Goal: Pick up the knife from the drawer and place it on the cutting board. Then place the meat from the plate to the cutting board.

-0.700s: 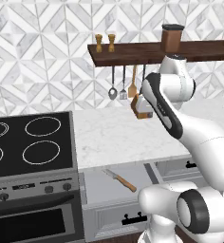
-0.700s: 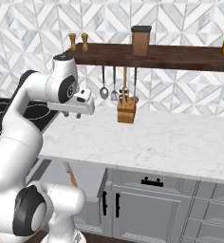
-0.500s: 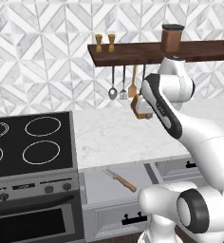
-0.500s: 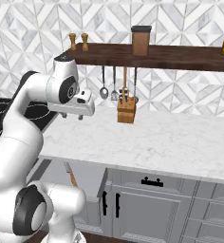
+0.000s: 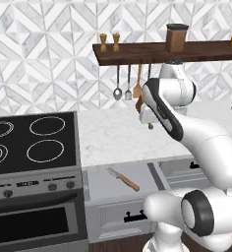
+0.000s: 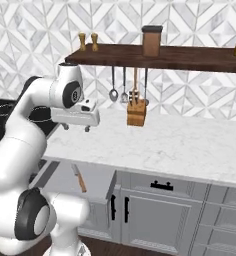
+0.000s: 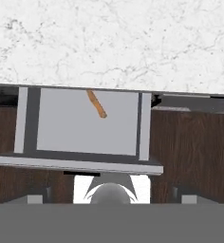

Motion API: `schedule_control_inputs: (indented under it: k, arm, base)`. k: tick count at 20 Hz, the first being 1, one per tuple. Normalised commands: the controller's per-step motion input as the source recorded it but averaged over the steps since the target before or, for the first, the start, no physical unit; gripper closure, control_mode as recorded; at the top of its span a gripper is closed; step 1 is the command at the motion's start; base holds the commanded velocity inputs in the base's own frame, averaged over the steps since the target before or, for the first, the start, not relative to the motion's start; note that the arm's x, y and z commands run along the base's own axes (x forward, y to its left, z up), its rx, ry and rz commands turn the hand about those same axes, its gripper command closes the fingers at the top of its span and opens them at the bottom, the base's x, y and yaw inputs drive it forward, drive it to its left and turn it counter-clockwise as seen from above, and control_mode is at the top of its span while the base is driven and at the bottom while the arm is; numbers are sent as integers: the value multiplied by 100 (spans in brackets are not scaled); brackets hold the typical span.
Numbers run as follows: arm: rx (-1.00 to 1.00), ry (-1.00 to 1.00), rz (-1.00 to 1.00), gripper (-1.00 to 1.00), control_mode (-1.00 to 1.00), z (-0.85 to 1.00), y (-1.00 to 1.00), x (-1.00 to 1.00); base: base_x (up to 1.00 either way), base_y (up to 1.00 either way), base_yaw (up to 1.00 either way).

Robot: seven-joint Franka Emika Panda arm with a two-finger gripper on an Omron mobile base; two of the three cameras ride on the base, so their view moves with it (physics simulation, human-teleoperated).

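The drawer (image 5: 104, 191) stands pulled open below the marble counter, right of the stove. The knife (image 5: 123, 179) lies flat inside it, wooden handle toward the front right, blade toward the back left. From the other side the knife (image 6: 79, 178) rests in the same drawer (image 6: 97, 176). Looking straight down into the drawer (image 7: 85, 128), I see the brown handle of the knife (image 7: 97, 104), with its blade tucked under the counter edge. My gripper (image 6: 75, 128) hangs open and empty above the counter's front edge, well above the knife; it also shows as the gripper (image 5: 149, 125). The cutting board, plate and meat are out of view.
A black stove top (image 5: 29, 142) sits left of the drawer. A wooden knife block (image 6: 136, 114) and hanging utensils (image 6: 113, 92) stand at the back wall under a dark shelf (image 6: 155, 55). Closed grey cabinets (image 6: 155, 210) run to the right.
My hand has drifted slightly lower and toward the stove side, over the open drawer. The knife has not moved.
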Motion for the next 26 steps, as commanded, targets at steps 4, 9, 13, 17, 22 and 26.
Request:
schedule_control_inputs:
  k: [4,9,13,17,22,26]
  arm:
    - [0,0,0,-100,100,0,0,0]
    - [0,0,0,-100,100,0,0,0]
    - [0,0,0,-100,100,0,0,0]
    - [0,0,0,-100,100,0,0,0]
    - [14,43,21,-100,-100,-68,18,0]
    - [3,48,19,-100,-100,-100,44,68]
  base:
    - [-65,-59,22]
    - [-19,-97,37]
    - [2,-88,50]
    - [24,-44,42]
    - [0,-2,7]
    - [0,0,0]
